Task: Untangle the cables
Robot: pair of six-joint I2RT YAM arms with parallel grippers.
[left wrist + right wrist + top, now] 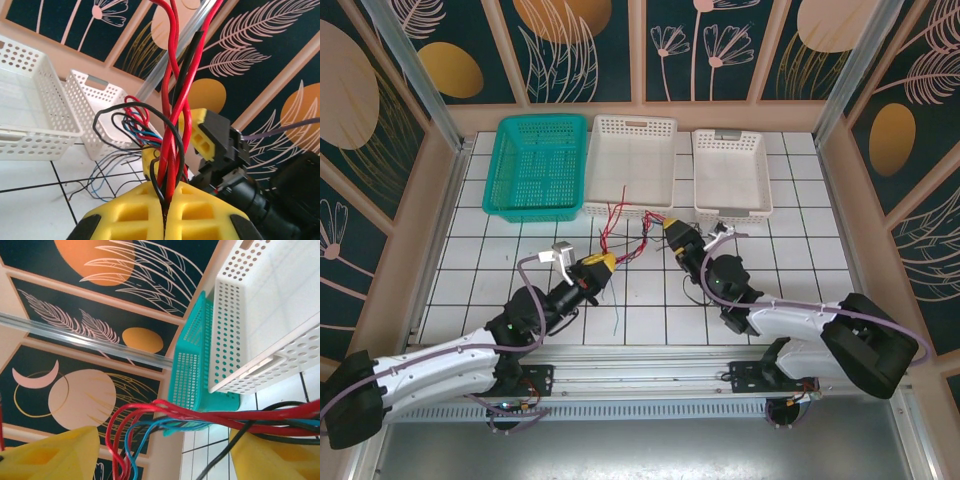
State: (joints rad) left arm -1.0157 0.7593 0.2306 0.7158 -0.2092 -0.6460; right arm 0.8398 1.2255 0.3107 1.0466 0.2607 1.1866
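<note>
left gripper point(604, 264): clamped on cables point(172, 100)
right gripper point(671, 229): at its 2 o'clock, jaws apart, astride them
step: second grasp
next: pinch one strand, pull apart

Bright, even light, shadows faint; right at the left claw point(164, 212) it's soft-focus, everything beyond looks crisp.

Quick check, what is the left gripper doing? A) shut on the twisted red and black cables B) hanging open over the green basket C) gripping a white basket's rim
A: in the left wrist view the left gripper is clamped shut on the cables rising out of it.
</note>
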